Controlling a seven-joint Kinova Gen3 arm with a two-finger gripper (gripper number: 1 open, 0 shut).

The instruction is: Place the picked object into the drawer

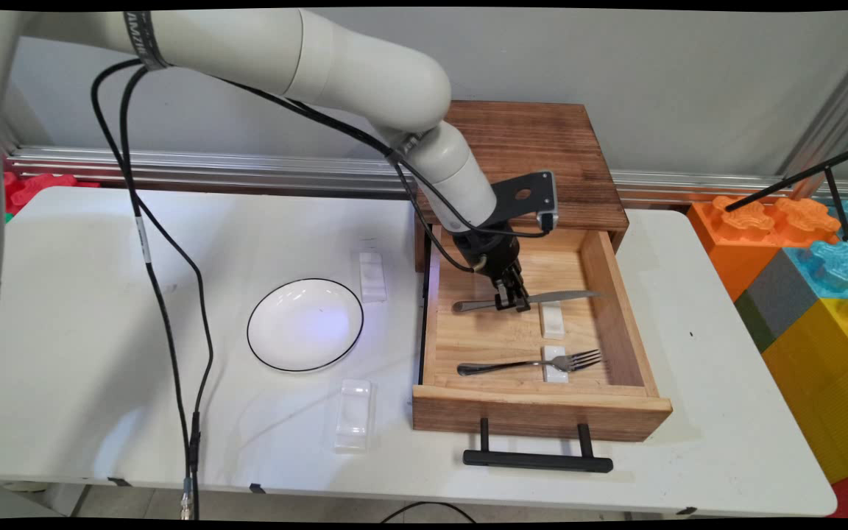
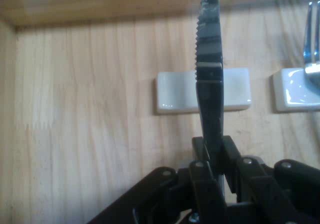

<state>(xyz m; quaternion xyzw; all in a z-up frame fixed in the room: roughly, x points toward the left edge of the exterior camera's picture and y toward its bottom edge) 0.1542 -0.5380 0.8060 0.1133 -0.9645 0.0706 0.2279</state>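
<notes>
A metal table knife (image 1: 534, 299) lies across the far half of an open wooden drawer (image 1: 542, 412), and my gripper (image 1: 512, 302) is shut on it near the handle. In the hand view the serrated knife blade (image 2: 210, 59) runs straight up from between my fingers (image 2: 204, 179), passing over a white rest (image 2: 175, 91) on the drawer floor. That white rest (image 1: 552, 319) sits just under the blade. Nearer the drawer front a fork (image 1: 534, 363) lies with its neck on a second white rest (image 1: 554, 366); the fork's tines (image 2: 312, 29) show at the right edge.
The drawer belongs to a dark wooden cabinet (image 1: 542, 158) at the back and has a black handle (image 1: 538, 460) in front. Left of it stand a white black-rimmed plate (image 1: 305, 324) and two white rests (image 1: 372, 276) (image 1: 354, 414). Big coloured blocks (image 1: 807, 272) stand on the right.
</notes>
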